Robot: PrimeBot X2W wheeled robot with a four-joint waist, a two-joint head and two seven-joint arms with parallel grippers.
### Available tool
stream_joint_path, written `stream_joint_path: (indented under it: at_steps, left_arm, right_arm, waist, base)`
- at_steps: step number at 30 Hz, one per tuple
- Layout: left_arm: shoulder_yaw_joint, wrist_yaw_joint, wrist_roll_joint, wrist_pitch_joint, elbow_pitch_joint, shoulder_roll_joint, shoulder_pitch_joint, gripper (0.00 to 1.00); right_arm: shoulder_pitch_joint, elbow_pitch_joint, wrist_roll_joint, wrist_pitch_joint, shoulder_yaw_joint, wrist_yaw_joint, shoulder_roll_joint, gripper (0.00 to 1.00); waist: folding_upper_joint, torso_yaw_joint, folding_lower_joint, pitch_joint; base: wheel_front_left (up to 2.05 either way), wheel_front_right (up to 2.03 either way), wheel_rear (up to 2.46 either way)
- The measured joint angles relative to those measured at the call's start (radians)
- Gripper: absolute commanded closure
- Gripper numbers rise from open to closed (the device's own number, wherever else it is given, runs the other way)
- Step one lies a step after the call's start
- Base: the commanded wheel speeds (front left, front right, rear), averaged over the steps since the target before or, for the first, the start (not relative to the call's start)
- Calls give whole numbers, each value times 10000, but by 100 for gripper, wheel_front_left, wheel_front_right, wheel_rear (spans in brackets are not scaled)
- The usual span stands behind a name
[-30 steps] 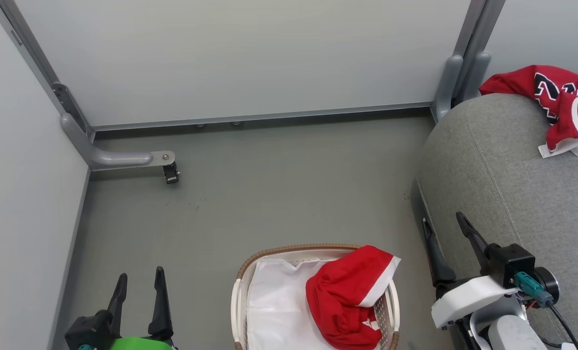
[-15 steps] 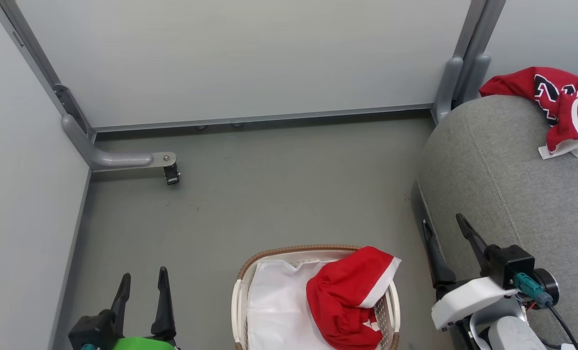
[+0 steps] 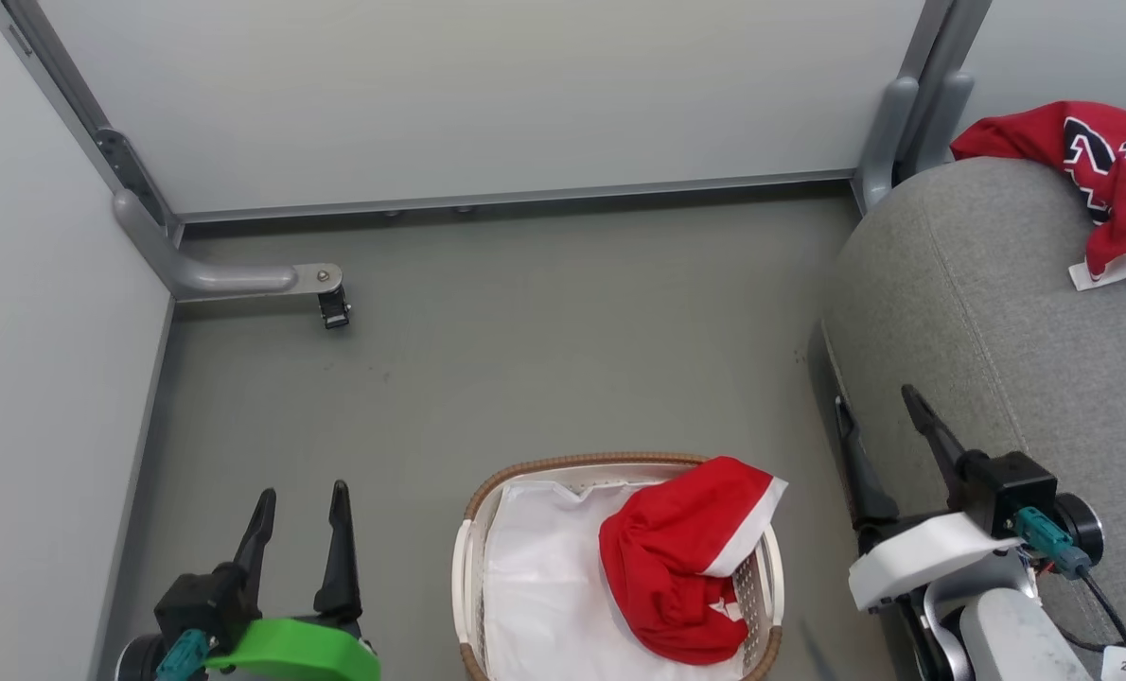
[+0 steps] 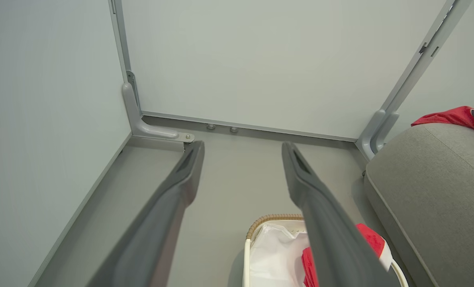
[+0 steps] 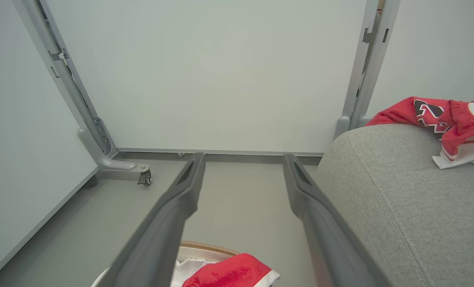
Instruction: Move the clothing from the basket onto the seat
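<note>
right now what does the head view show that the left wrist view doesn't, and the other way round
Head view: the right pincer, open near the large grey fabric sofa, and the green cover on the left arm. Left wrist view: the slotted upper stretch of the grey metal frame post. Both: the open left pincer, the oval white perforated basket with brown woven rim, the red white-trimmed garment in it, and the red emblem garment on that sofa.
</note>
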Motion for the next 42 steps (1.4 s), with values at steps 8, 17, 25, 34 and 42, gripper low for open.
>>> stream_joint_path:
  at_steps: [8,17,25,34,42]
  left_arm:
    - [-832,-199,844,0,316,0,-1691,0]
    - [-3371,-326,1653,-4,1678,50,-4139,0]
    - [-6052,-328,1499,-6,3448,265,-6387,0]
    - [-7904,-345,930,182,6318,169,-8225,0]
    - [-7885,-345,297,226,7818,38,-9225,0]
  right_arm:
    - [-1039,-621,-506,-2,-667,0,8,0]
    - [-2339,-1363,-897,-12,-1216,0,4,0]
    - [-3450,-2088,-746,-12,-1509,0,-6,0]
    - [-3968,-3078,-341,-13,-1776,0,-13,0]
    - [-4264,-3580,-81,-13,-1442,0,-8,0]
  waist:
    - [0,8,0,996]
    - [1,-180,1,2739]
    - [0,-654,2,4586]
    - [0,-1295,3,6518]
    - [1,-1913,3,7824]
  base:
    - [0,0,0]
    - [0,0,0]
    - [0,0,0]
    - [0,0,0]
    - [0,0,0]
